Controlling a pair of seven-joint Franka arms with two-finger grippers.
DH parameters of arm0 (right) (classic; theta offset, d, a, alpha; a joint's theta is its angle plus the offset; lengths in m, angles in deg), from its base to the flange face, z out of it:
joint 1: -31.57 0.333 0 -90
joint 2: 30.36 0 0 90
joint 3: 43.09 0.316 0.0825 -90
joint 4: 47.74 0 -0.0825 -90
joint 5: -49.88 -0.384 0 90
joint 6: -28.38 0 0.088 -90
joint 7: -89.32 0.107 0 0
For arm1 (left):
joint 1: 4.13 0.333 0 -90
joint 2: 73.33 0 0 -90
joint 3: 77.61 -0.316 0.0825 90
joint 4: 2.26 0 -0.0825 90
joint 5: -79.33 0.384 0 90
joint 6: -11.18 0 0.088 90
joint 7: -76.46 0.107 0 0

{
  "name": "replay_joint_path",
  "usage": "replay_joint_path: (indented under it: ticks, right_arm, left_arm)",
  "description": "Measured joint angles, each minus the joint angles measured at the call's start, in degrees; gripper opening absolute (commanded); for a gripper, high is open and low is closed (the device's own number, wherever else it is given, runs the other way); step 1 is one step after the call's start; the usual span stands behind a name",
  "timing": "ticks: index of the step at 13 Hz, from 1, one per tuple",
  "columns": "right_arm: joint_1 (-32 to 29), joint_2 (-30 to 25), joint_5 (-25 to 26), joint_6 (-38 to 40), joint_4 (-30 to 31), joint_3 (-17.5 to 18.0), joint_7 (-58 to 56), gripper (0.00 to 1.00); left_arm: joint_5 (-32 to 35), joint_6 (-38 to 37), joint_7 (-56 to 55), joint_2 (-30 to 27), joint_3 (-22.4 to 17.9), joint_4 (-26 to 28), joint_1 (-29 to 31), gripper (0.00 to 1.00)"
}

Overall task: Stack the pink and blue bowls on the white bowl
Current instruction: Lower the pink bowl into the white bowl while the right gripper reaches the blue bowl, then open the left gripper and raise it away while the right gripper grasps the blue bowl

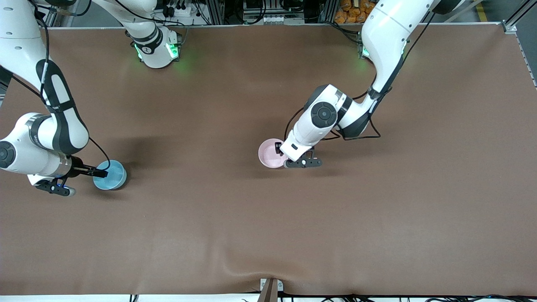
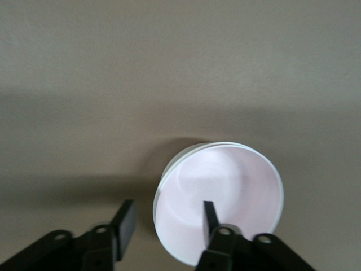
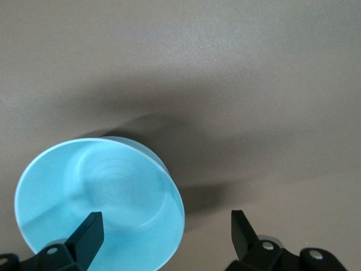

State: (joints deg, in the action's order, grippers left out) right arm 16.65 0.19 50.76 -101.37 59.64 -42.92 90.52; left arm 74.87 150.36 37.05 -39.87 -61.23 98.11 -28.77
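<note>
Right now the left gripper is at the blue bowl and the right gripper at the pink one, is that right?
No, swapped. The front view shows the left gripper at the pink bowl, and the right gripper at the blue bowl.

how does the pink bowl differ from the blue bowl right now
The pink bowl is pale pink and sits mid-table; the blue bowl is sky blue, nearer the right arm's end. The left gripper straddles the pink bowl's rim; the right gripper straddles the blue bowl's wall. Both grippers are open, both bowls upright and alike in size.
</note>
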Motion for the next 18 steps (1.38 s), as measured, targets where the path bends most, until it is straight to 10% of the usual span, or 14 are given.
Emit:
replay_joint_path:
  ticks: [11,14,16,18]
  right_arm:
    - [-1.0,0.42,-0.52,-0.64,0.59,-0.04,0.0,1.0]
    - [-0.99,0.85,-0.52,-0.94,0.61,0.04,0.0,0.26]
    - [-0.97,1.02,-0.52,-1.2,0.61,0.14,0.0,0.0]
    - [-0.96,1.07,-0.52,-1.27,0.61,0.19,0.0,0.0]
  left_arm:
    - [0.78,-37.8,2.19,-19.28,-0.85,-13.05,6.99,1.0]
    - [1.78,-42.49,12.28,-22.78,-1.7,-15.5,9.87,1.0]
    - [4.93,-45.14,21.09,-24.79,-1.8,-15.58,13.16,1.0]
    - [6.24,-47.97,26.93,-26.77,-1.88,-15.59,15.94,1.0]
